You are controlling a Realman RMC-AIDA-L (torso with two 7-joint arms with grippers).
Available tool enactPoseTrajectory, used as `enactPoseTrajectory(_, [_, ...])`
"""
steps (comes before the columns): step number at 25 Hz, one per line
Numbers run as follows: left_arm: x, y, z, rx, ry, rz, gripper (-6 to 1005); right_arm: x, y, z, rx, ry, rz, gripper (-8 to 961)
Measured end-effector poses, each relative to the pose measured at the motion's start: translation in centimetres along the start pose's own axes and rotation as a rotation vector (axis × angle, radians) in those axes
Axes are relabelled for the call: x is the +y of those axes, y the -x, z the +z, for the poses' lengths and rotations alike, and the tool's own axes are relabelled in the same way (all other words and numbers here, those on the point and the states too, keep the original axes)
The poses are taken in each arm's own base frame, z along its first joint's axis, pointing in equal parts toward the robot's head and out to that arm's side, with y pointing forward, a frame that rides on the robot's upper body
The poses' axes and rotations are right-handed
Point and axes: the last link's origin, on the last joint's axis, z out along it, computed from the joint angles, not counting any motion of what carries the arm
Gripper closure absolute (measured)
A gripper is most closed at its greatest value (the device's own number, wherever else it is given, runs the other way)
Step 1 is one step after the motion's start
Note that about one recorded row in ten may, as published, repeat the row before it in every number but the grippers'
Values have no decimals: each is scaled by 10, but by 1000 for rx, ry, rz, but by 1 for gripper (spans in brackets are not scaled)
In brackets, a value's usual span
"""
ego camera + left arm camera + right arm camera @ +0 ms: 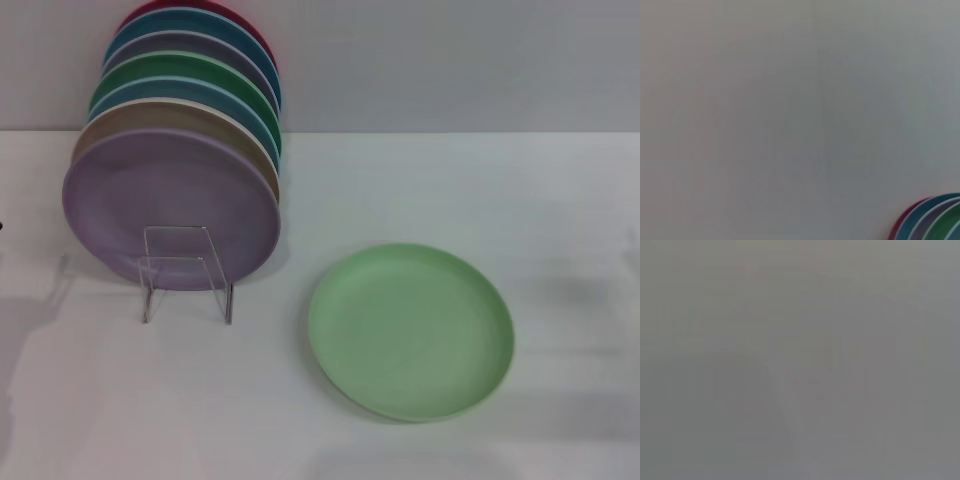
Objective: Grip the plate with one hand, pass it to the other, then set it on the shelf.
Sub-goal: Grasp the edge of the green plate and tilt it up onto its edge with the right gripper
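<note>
On worktop (480, 180), pale green plate (411, 331) lies flat, right of wire rack (187, 272) holding stacked plates (170, 205). Neither claw seen; claw state and direction from claws cannot be told. Right arm judged nearer.

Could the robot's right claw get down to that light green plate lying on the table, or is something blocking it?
Probably yes. The light green plate lies flat on the white table, apart from the rack of upright plates, with nothing on or over it. The right claw is not in view, so I cannot judge how far off it is.
</note>
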Motion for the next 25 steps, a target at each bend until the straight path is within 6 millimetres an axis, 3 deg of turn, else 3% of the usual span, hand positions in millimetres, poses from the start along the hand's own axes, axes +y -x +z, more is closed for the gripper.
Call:
enactPoseTrajectory(5, [-6, 2, -9, -14, -26, 2, 159, 7, 1, -5, -16, 40, 24, 179])
enactPoseTrajectory(10, [-8, 4, -15, -25, -37, 4, 159, 8, 15, -2, -61, 136, 58, 178])
enactPoseTrajectory(16, [-9, 4, -17, -26, -40, 4, 159, 17, 44, 54, 108, 362, 49, 180])
enactPoseTrajectory(19, [-9, 4, -18, -25, -40, 4, 159, 31, 71, 83, 228, 437, 77, 181])
enactPoseTrajectory(25, [-11, 5, -18, -33, -42, 8, 160, 60, 114, 113, 502, 528, 1, 184])
